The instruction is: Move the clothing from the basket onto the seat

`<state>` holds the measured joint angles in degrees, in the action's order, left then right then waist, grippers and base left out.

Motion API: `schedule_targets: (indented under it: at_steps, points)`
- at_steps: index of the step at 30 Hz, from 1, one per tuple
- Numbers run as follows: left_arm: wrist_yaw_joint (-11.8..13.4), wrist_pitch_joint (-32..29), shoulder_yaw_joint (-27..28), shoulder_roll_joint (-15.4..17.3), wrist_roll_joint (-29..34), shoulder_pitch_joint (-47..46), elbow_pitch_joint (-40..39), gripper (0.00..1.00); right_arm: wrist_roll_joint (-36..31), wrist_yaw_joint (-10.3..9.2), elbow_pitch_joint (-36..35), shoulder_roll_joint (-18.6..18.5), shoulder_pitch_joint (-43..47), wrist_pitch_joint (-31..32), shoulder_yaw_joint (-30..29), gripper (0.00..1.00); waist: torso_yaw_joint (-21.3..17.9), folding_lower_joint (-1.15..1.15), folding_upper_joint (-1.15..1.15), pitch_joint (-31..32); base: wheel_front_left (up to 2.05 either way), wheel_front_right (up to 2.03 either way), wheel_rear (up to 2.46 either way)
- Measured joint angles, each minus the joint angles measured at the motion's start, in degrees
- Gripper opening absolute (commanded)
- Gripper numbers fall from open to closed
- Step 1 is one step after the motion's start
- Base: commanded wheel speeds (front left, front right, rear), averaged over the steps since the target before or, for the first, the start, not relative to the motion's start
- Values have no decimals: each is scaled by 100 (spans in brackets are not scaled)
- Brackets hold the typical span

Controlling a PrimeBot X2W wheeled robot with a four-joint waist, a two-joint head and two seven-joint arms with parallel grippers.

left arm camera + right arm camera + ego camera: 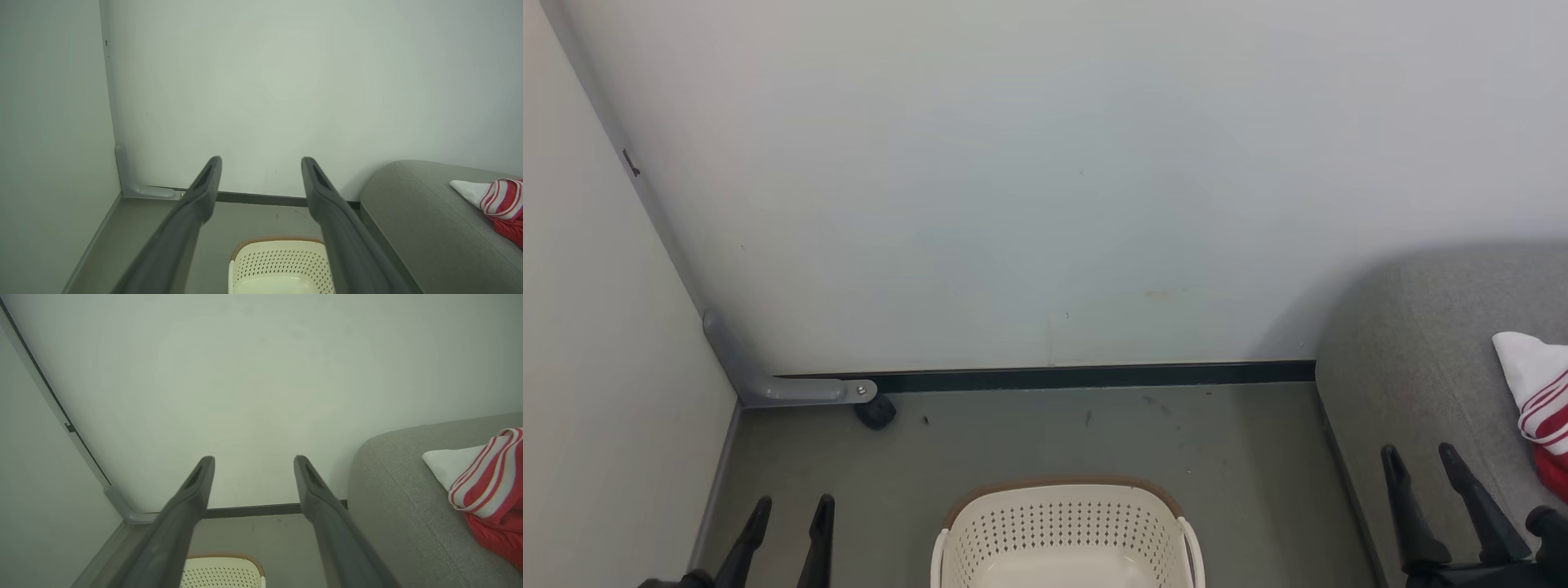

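Two empty grippers hang released: left gripper (pixel 795 502) lower left, right gripper (pixel 1419 453) lower right. Clothing (pixel 1539 384) lies on the seat (pixel 1413 367); the basket's (pixel 1062 487) visible part looks bare, so check inside next.

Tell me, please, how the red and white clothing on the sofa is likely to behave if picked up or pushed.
The clothing lies crumpled in soft folds on the sofa, so it would probably droop floppily when lifted. It looks thin, so likely light for its size. Pushed, it would more likely bunch up on the woven cover than slide.
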<state>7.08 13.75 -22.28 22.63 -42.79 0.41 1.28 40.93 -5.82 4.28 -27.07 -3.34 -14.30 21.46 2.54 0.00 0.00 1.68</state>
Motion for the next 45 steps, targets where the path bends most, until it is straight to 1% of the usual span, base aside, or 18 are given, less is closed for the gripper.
schedule_targets:
  at_steps: [6, 9, 15, 20, 25, 38, 39, 45]
  points:
    - [3, 24, 341, -179, 82, 137, -31, 100, -212, -30, -65, 60, 157, 0, -75, 100, -4, 0, 0, -22, 0, 0, 0]
    - [3, 52, 552, -314, 237, 166, -31, 100, -290, -31, -82, 88, 157, 0, -98, 100, -5, 0, 0, -35, 0, 0, 0]
    - [3, 53, 712, -461, 537, 311, -51, 100, -455, -73, -76, 176, 164, 0, -119, 100, -12, 0, 0, -71, 0, 0, 0]
    - [3, 54, 782, -538, 721, 371, -53, 100, -527, -74, -60, 209, 165, 0, -180, 100, -28, 0, 0, -98, 0, 0, 0]
    - [3, 54, 837, -630, 725, 371, -137, 100, -563, -74, -35, 250, 168, 0, -207, 100, -42, 0, 0, -129, 0, 0, 0]
    - [3, 55, 882, -681, 793, 371, -165, 100, -661, -73, 10, 332, 167, 0, -283, 100, -63, 1, 0, -183, 0, 0, 0]
    - [3, 55, 868, -680, 793, 371, -172, 0, -661, -73, 13, 336, 167, 0, -289, 0, -64, 0, 0, -185, 0, 0, 0]
    - [-4, 33, 778, -848, 771, 493, 138, 0, -655, -71, 304, 619, 364, 18, -166, 0, -66, 1, 0, -187, 0, 0, 0]
